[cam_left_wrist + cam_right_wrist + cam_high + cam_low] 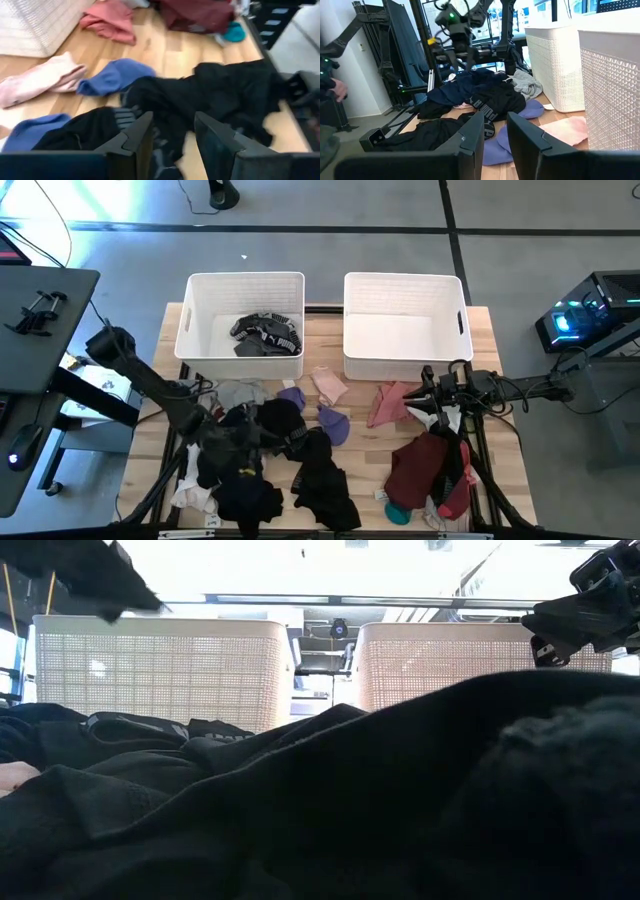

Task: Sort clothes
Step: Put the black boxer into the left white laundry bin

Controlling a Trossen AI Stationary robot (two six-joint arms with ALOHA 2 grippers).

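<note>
The left gripper point(172, 131) hung just above the heap of black fabric garments point(262, 460) on the table's left, jaws partly parted and holding nothing; closing there could snag several tangled pieces together. The right gripper point(495, 131) waited near the maroon cloth pile point(430, 465) with a narrow gap between its fingers, empty as far as its wrist view showed. Loose pink point(328, 386) and lavender point(333, 424) pieces lay between the heaps, leaving a good deal of bare wood before the two white plastic bins point(245, 358), and black cloth hung close to the near edge.
</note>
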